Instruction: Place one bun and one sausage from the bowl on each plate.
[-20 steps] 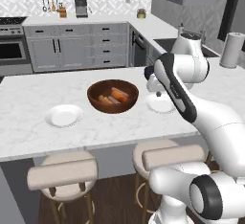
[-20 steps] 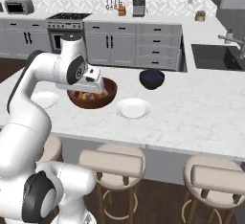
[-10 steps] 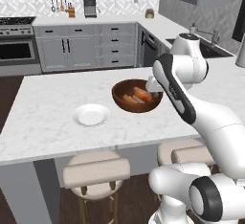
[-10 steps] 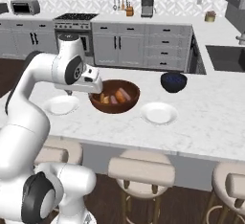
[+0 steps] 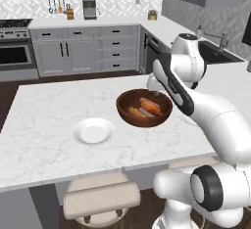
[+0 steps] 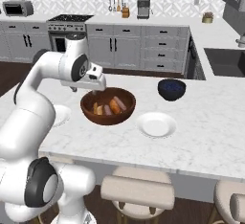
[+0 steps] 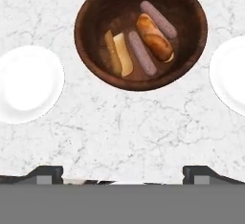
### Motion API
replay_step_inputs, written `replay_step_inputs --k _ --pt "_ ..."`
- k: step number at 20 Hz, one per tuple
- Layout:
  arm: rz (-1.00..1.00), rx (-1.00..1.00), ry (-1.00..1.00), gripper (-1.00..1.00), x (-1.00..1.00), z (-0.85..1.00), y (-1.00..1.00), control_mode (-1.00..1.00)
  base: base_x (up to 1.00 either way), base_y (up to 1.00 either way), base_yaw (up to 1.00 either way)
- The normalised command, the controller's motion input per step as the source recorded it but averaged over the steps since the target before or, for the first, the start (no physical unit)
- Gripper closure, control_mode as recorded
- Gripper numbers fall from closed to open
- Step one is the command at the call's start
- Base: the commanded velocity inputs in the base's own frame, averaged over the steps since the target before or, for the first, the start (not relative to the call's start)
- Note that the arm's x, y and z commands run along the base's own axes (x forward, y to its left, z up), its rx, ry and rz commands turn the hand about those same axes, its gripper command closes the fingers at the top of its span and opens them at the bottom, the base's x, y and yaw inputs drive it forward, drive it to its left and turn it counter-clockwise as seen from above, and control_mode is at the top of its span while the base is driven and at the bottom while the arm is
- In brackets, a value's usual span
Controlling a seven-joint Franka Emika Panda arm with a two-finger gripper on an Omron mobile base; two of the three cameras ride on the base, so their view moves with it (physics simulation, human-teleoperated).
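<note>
- Gripper [image 7: 122, 175] spread wide, nothing between the tips; I see the two dark tips at bottom of hand view, far apart over bare marble counter [image 7: 143, 132].
- Bowl [image 7: 141, 31] sits top centre of hand view, straight ahead of the gripper, well apart from the tips. In left base view the bowl [image 5: 144, 108] is mid-frame, just below-left of the hand.
- Inside bowl: two sausages [image 7: 142, 53], [image 7: 158, 19], one whole bun [image 7: 154, 36] between them, and what looks like a split bun [image 7: 119, 53] on the left side.
- Long axes: sausages and bun all run diagonally, upper left to lower right in hand view, roughly parallel. Tips stand left-right, so as I judge it the gripper needs some wrist roll to close across an item, not along it.
- Plates: one [image 7: 28, 84] at left of hand view, other [image 7: 229, 74] at right edge, cut off. Both bare, each just beside the bowl, not touching.
- Right base view: 2nd plate [image 6: 155, 124] lower right of bowl.
- My read: nothing placed yet; next = go fwd and down into bowl.
</note>
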Motion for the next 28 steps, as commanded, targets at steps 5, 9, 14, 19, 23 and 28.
replay_step_inputs --k 5,9,14,19,23,28 --pt "-0.01 -0.04 0.06 -1.00 1.00 -0.39 -0.05 -1.00 0.00 0.00 0.00" --pt "0.00 -0.17 0.08 -1.00 0.98 -0.76 0.00 -1.00 0.00 0.00 0.00" --pt "0.00 -0.18 0.09 -1.00 0.76 -0.80 -0.12 -1.00 0.00 0.00 0.00" --pt "0.00 -0.04 0.14 -1.00 0.55 -0.56 -0.39 -1.00 0.00 0.00 0.00" --pt "0.00 0.00 0.19 -1.00 0.44 -0.51 -0.27 -1.00 0.00 0.00 0.00" --pt "0.00 0.00 0.16 -1.00 0.28 -0.54 -0.08 -1.00 0.00 0.00 0.00"
